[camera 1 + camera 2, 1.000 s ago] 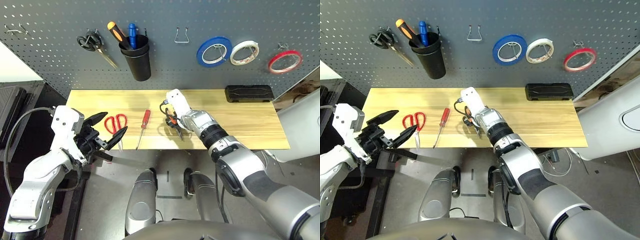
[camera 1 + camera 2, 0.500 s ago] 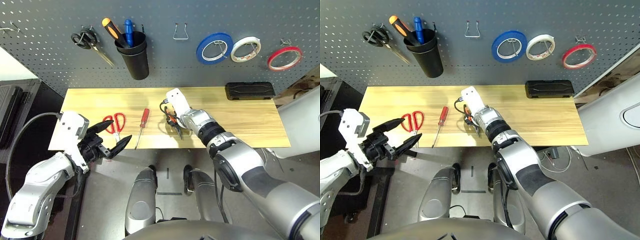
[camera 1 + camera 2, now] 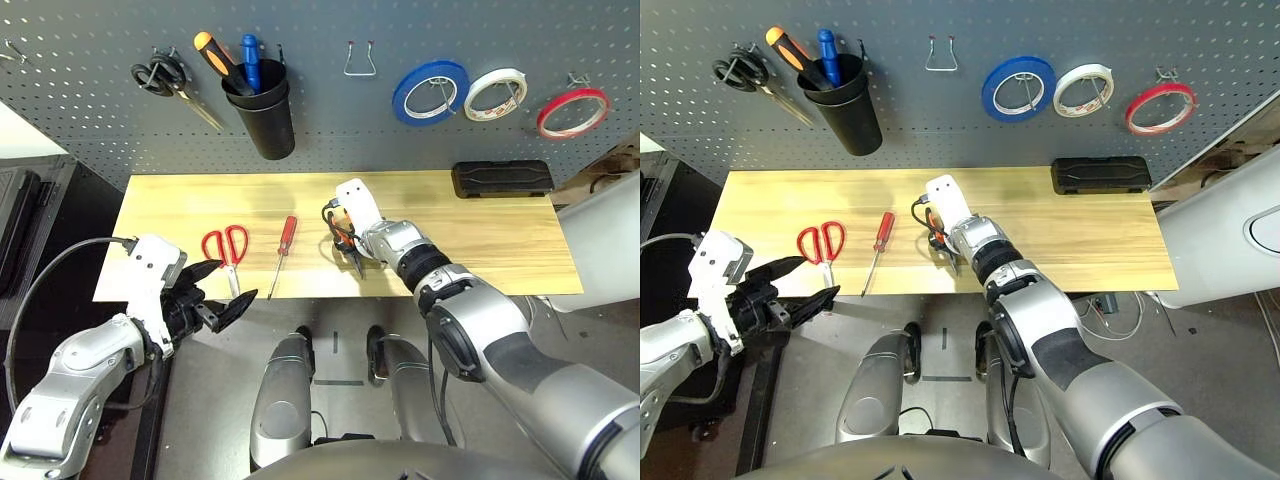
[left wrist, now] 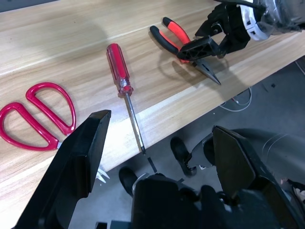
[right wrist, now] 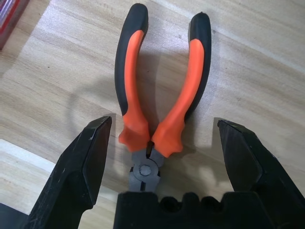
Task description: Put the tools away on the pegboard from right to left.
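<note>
The orange-and-black pliers (image 5: pixel 132 90) lie on the wooden table (image 3: pixel 480 240), and my right gripper (image 5: pixel 162 123) is open over them, one finger on each side of the joint, not touching. To their left lie the red-handled screwdriver (image 3: pixel 284 250) and the red-handled scissors (image 3: pixel 227 247). A thin red tape ring (image 3: pixel 572 111) hangs at the far right of the dark pegboard (image 3: pixel 100 130). My left gripper (image 3: pixel 228 283) is open and empty, off the table's front edge near the scissors.
On the pegboard hang blue tape (image 3: pixel 430 91), white tape (image 3: pixel 497 93), a bare wire hook (image 3: pixel 360 60), a black cup (image 3: pixel 266 118) holding two screwdrivers, and black scissors (image 3: pixel 165 78). A black case (image 3: pixel 502 178) lies at the table's back right.
My left gripper has dropped back from the table's front left, towards my body, still open. The right gripper has stayed over the pliers. The camera has shifted a little.
</note>
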